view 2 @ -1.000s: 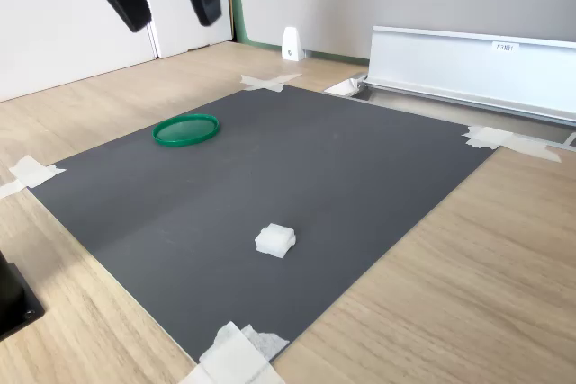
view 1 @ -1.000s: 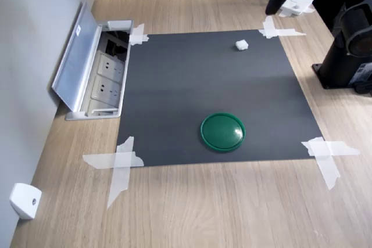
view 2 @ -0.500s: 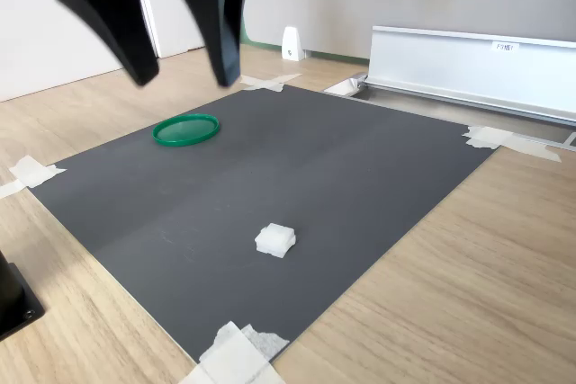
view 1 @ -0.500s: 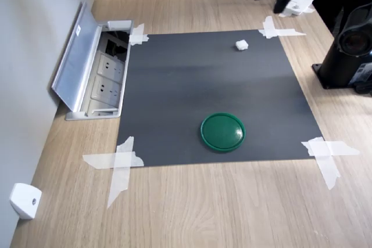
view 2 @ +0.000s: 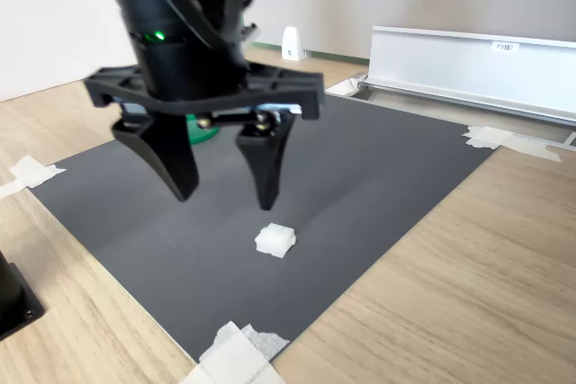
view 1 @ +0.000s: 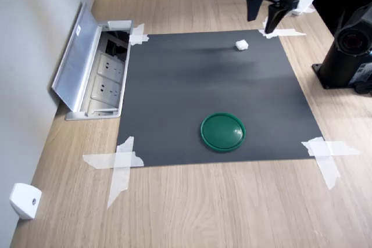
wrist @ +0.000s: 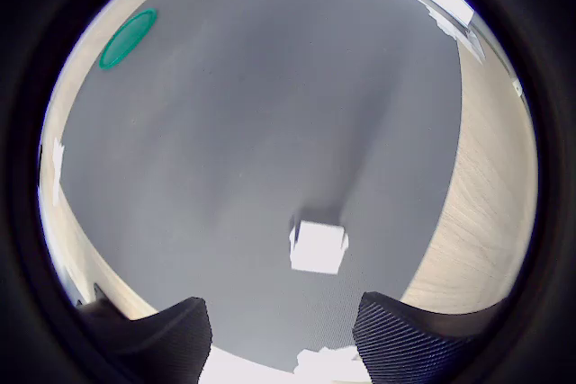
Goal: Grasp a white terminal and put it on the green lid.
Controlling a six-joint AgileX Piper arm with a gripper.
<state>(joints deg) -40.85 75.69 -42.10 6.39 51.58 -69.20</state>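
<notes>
While the black two-fingered gripper (view 2: 223,197) hangs above the mat with its jaws spread wide and nothing between them, the tiny white cubic plastic terminal (view 2: 274,240) sits untouched on the dark grey rectangular mat (view 2: 360,168), just beside and below the fingertips in the second exterior view. Wrist view puts the terminal (wrist: 319,246) ahead of the two dark textured fingers (wrist: 162,337), roughly centred between them, clear gap all round. Nearest the second exterior view's camera, a crumpled white tape strip (view 2: 236,357) pins the mat corner to the light wood-grain tabletop (view 2: 468,294). In the first exterior view the gripper (view 1: 263,22) is near the mat's far edge, with the terminal (view 1: 242,45) just beside it toward that first exterior view's lower left. Round flat dark green plastic lid (view 1: 222,132) with raised rim lies flat on the mat well apart from the terminal, near the mat's near edge in the first exterior view; in the second exterior view it is mostly hidden behind the gripper body, only a green sliver (view 2: 203,126) showing. Farther back in the second exterior view, an open silver metal socket-box flap (view 2: 477,69) stands upright past the mat, and a small white wedge-shaped piece (view 2: 292,44) sits by the wall.
</notes>
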